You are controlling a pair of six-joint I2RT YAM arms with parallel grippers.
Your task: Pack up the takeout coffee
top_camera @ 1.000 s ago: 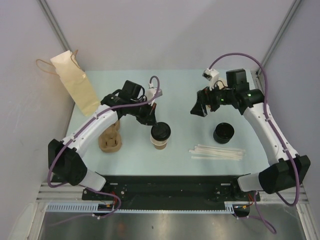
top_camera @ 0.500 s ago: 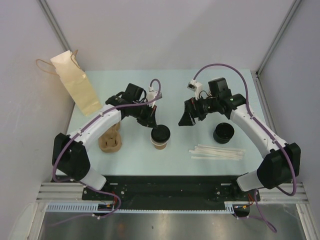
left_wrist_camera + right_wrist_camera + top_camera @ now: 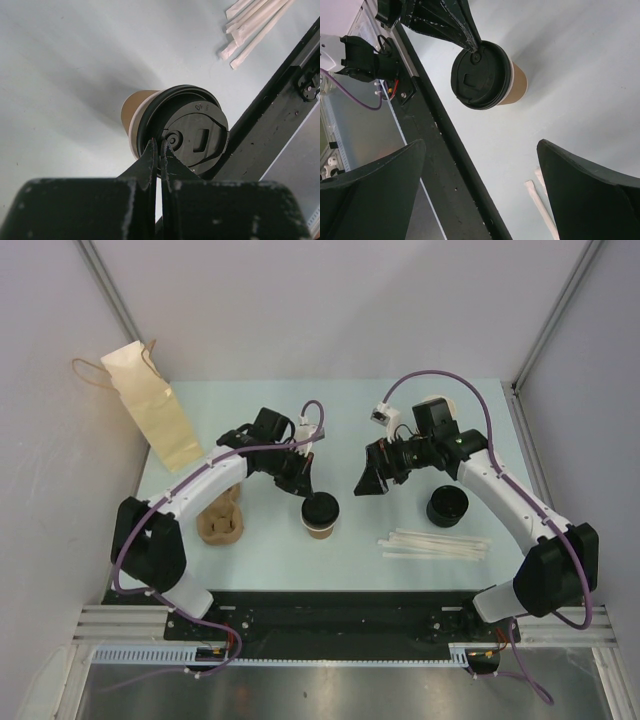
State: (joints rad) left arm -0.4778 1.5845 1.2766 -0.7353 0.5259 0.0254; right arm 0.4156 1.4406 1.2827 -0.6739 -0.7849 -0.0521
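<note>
Pressed together with nothing between them, the left gripper (image 3: 159,150) sets its tips on the edge of the round black plastic lid (image 3: 196,131), probably to seat it or to steady the small tan-brown paper cup (image 3: 320,528). The cup stands upright, mid-way across the pale blue table's (image 3: 360,410) near half. The right gripper (image 3: 481,145), spread wide and empty, faces the cup's side, seemingly to take it. A tan paper bag (image 3: 150,405) waits at the far left corner.

Left pincer (image 3: 159,146) over takeout coffee (image 3: 192,132) lid
</note>
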